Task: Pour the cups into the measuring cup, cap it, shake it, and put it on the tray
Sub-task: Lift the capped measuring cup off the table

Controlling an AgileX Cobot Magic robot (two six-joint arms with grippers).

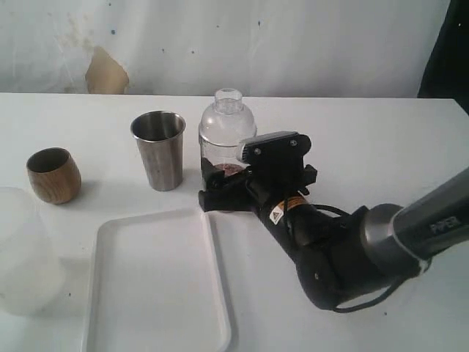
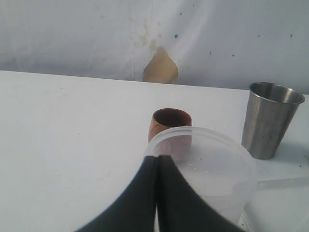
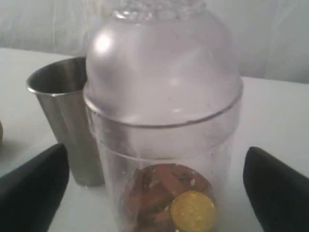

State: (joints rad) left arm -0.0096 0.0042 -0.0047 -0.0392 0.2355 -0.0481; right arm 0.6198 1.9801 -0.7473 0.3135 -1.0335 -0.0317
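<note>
The clear measuring cup [image 1: 220, 150] stands upright on the table with its domed cap [image 1: 228, 117] on it. Brown pieces and a gold disc [image 3: 193, 210] lie in the bottom of the measuring cup [image 3: 164, 154], under the cap [image 3: 161, 67]. My right gripper [image 3: 157, 193] is open, one finger on each side of the cylinder's base and apart from it; in the exterior view the right gripper [image 1: 229, 183] is right up against the measuring cup. The steel tumbler [image 1: 158, 149] and the wooden cup [image 1: 53, 174] stand to the left. My left gripper [image 2: 158, 158] is shut on nothing.
The white tray [image 1: 157, 282] lies at the front, just left of the right arm. A frosted plastic container [image 1: 22, 253] stands at the left edge, directly before the left gripper's tips, where the left wrist view shows the container [image 2: 212, 169] in front of the wooden cup [image 2: 169, 123] and steel tumbler [image 2: 270, 118].
</note>
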